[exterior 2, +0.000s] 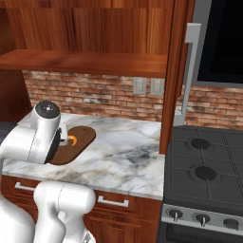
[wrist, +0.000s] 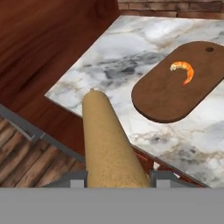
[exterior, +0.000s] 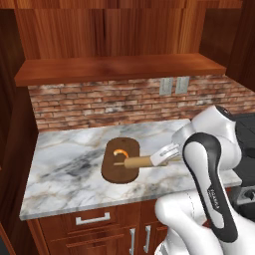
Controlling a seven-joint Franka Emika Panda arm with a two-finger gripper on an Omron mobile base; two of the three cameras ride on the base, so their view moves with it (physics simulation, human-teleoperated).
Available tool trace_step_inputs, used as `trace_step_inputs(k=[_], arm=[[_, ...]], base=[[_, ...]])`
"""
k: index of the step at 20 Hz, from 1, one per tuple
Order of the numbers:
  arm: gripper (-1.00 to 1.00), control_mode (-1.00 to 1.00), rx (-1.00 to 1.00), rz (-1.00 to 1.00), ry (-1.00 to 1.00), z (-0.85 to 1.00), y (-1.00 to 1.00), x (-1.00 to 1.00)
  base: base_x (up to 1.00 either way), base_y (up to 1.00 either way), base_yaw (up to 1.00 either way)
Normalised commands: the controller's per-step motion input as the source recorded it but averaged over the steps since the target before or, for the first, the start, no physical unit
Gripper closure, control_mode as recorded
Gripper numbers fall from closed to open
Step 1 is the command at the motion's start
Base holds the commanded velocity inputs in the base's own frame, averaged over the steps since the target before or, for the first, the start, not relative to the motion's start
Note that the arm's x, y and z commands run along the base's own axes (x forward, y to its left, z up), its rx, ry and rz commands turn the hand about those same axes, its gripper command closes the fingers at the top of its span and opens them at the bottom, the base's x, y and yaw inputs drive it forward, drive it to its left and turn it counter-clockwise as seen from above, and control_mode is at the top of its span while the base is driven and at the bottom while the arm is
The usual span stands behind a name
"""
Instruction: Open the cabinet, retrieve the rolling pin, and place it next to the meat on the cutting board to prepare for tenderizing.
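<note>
Gripping the rolling pin [exterior: 138, 162] at one end, the gripper [exterior: 163, 156] has its jaws closed on the tan wooden cylinder, one finger on either side of it in the hand view. The pin is held roughly level in the air, short of the cutting board [exterior: 111, 172]. Its free end points away from the arm, past the board's side. The meat [exterior: 120, 151], a small orange-and-white crescent, lies on the board's far half, still well apart from the pin. The board rests flat on the marble worktop [exterior: 64, 169], around the middle of its depth. Behind runs a brick backsplash [exterior: 99, 104] — above it, a reddish-brown wooden shelf [exterior: 119, 67]. A black stove [exterior 2: 206, 175] stands beside the worktop.
</note>
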Motion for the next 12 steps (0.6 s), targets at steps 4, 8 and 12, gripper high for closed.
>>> trace_step_inputs(k=[4, 8, 12], arm=[[1.0, -1.0, -0.02, 0.0, -0.09, -0.41, 0.0, 0.37], [1.0, -1.0, 0.0, 0.0, -0.07, -0.37, 0.0, 0.39], [1.0, -1.0, 0.0, 0.0, -0.04, -0.34, 0.0, 0.42]], base=[[0.0, 0.0, 0.0], [0.0, 0.0, 0.0], [0.0, 0.0, 0.0]])
